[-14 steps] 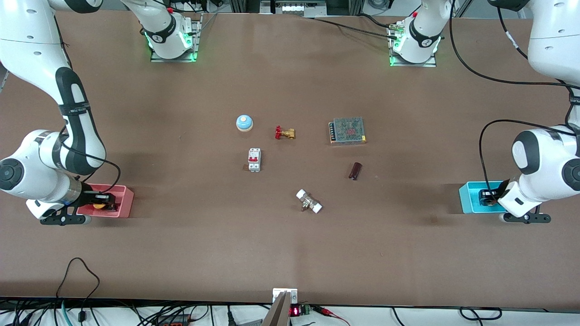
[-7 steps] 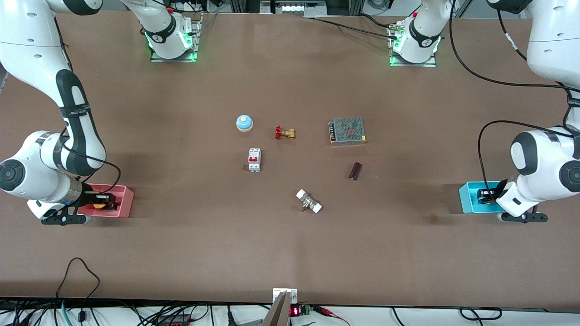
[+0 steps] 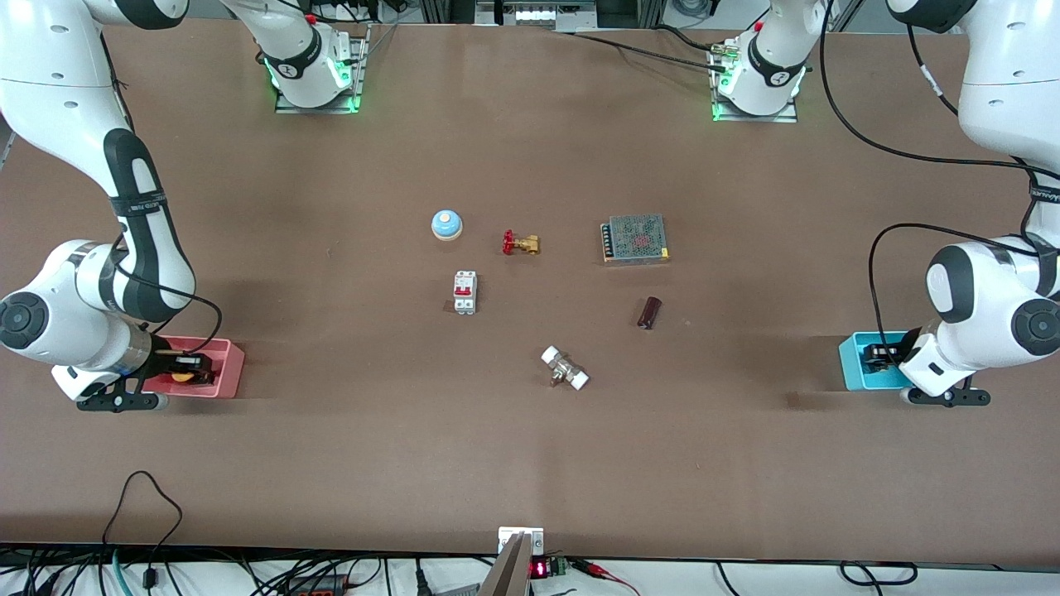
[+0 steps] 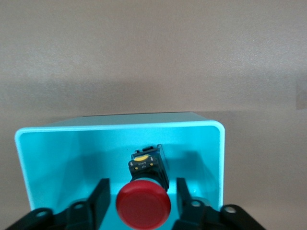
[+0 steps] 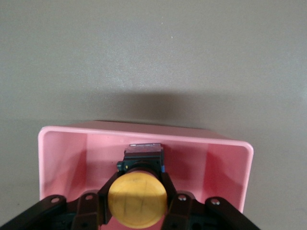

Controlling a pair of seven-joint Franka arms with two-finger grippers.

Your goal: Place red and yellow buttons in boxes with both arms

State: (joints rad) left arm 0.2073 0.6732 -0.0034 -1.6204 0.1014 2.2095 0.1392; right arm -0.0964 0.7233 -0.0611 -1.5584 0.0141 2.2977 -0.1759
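The cyan box [image 3: 853, 364] stands at the left arm's end of the table, the pink box [image 3: 228, 368] at the right arm's end. My left gripper [image 3: 878, 356] is in the cyan box. In the left wrist view the red button [image 4: 143, 206] lies in the cyan box [image 4: 120, 127], and my left gripper [image 4: 141, 184] is open, its fingers [image 4: 99, 199] clear of the cap on both sides. My right gripper [image 3: 189, 370] is in the pink box, opening to release the yellow button [image 3: 180, 377]. The right wrist view shows its fingers [image 5: 169, 188] on both sides of the yellow button, inside the pink box [image 5: 144, 134].
Mid-table lie a blue-domed bell [image 3: 446, 223], a brass valve with a red handwheel [image 3: 520, 242], a white circuit breaker [image 3: 464, 292], a mesh-topped power supply [image 3: 635, 238], a dark cylinder [image 3: 649, 312] and a white-ended fitting [image 3: 565, 368].
The left arm's wrist has shifted slightly toward the table's middle, over the cyan box. The right arm has barely moved and is letting go of the yellow button.
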